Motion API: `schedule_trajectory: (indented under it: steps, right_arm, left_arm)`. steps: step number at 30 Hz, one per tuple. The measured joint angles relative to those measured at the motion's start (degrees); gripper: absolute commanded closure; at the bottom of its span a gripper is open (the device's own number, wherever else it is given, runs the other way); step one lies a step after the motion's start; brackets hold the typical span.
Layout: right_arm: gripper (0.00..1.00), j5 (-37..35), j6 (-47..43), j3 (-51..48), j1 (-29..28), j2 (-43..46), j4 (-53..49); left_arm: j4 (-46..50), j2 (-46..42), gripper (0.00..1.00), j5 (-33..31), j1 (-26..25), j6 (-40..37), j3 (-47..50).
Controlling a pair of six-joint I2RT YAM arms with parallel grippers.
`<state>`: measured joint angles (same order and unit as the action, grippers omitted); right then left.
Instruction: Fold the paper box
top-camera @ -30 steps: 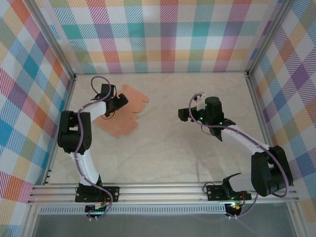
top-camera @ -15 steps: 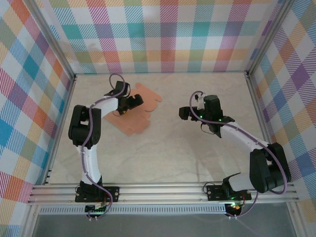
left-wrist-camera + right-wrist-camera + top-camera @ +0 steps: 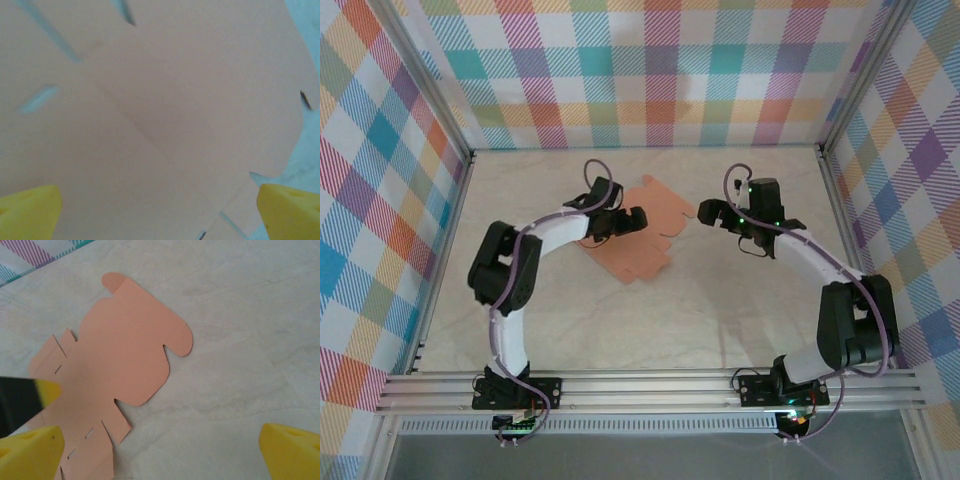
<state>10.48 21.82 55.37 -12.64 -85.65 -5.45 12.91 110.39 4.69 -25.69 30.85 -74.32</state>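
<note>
The paper box (image 3: 645, 250) is a flat salmon-orange die-cut sheet with rounded tabs, lying on the pale table at the far middle. My left gripper (image 3: 626, 218) is low over the sheet's left part, jaws wide open. In the left wrist view the sheet (image 3: 150, 110) spans the frame between my yellow fingertips (image 3: 30, 212), with nothing pinched by the gripper (image 3: 160, 215). My right gripper (image 3: 706, 215) hovers open just right of the sheet. The right wrist view has the paper box (image 3: 120, 360) ahead and left of the open gripper (image 3: 160, 452).
Plaid walls (image 3: 650, 70) close the table (image 3: 720, 310) at the back and both sides. An aluminium rail (image 3: 650, 385) runs along the near edge by the arm bases. The left arm's finger (image 3: 25, 395) pokes into the right wrist view.
The left gripper has slid the sheet rightward toward the table's middle. The right gripper has moved farther back and closer to the sheet's right edge. Both stayed open.
</note>
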Motion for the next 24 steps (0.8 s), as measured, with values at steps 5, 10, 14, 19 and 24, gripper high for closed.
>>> schedule_trajectory:
  steps: [5, 10, 14, 19, 24]
  right_arm:
    - [0.05, 4.3, 1.0, 5.8, 0.0, -6.5, -1.7]
    - [0.28, 10.9, 7.7, 9.1, -0.1, -13.3, -3.6]
    - [0.40, 17.1, 17.4, 5.2, -1.0, -15.9, -0.7]
    - [0.44, 22.0, 26.3, 2.2, -5.3, -19.4, 3.4]
    - [0.46, 24.2, 32.2, 1.2, -9.6, -21.9, 8.3]
  left_arm:
    - [-2.6, -13.6, 0.00, -7.2, 1.2, 7.6, 11.7]
    - [-2.6, -17.4, 0.01, -9.5, 1.9, 11.9, 17.2]
    - [-2.5, -18.3, 0.01, -10.6, 3.8, 13.7, 21.2]
    - [-3.7, -19.2, 0.01, -10.5, 5.4, 15.9, 22.6]
    - [-5.2, -19.7, 0.01, -9.7, 6.1, 17.2, 24.2]
